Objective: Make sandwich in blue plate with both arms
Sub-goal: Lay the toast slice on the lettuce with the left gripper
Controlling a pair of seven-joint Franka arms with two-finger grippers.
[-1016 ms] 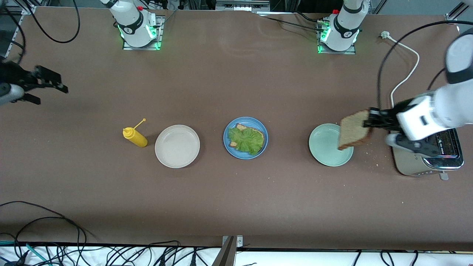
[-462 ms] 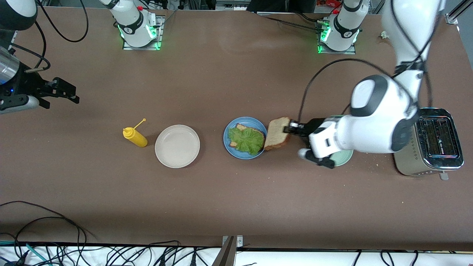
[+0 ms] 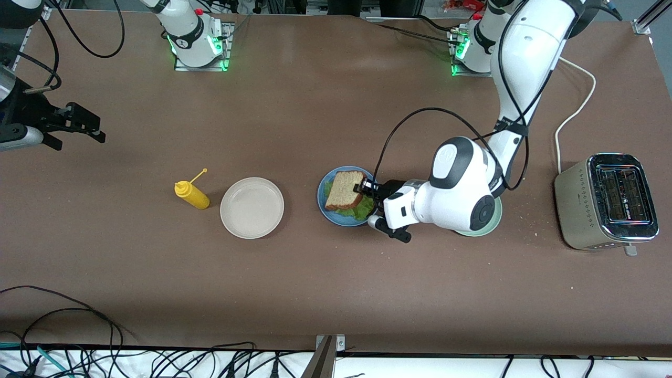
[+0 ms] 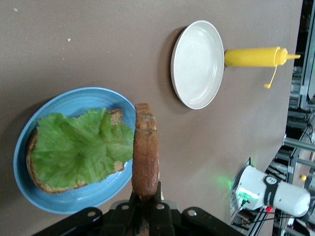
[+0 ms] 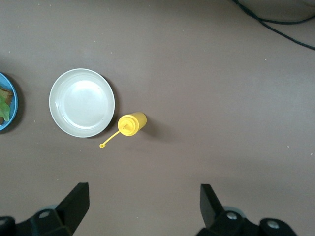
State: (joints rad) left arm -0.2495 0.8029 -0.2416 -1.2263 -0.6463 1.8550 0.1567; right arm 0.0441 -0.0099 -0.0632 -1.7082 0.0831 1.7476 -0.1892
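Bread slice held over the blue plate.
Front view: left gripper (image 3: 364, 187) clamps 1 bread slice (image 3: 344, 190) above the lettuce (image 3: 360, 210) on the blue plate (image 3: 322, 195), between beige plate (image 3: 252, 208) and green plate (image 3: 497, 212); toaster (image 3: 606, 201) at the left arm's end. Right wrist view: right gripper (image 5: 142, 206) spread wide, waiting well away from mustard bottle (image 5: 131, 123).

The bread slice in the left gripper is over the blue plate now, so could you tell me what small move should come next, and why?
Probably lower it flat onto the lettuce and release. The left gripper is shut on the bread slice, held over the blue plate, whose lower slice is already covered by the leaf. The right gripper waits open.
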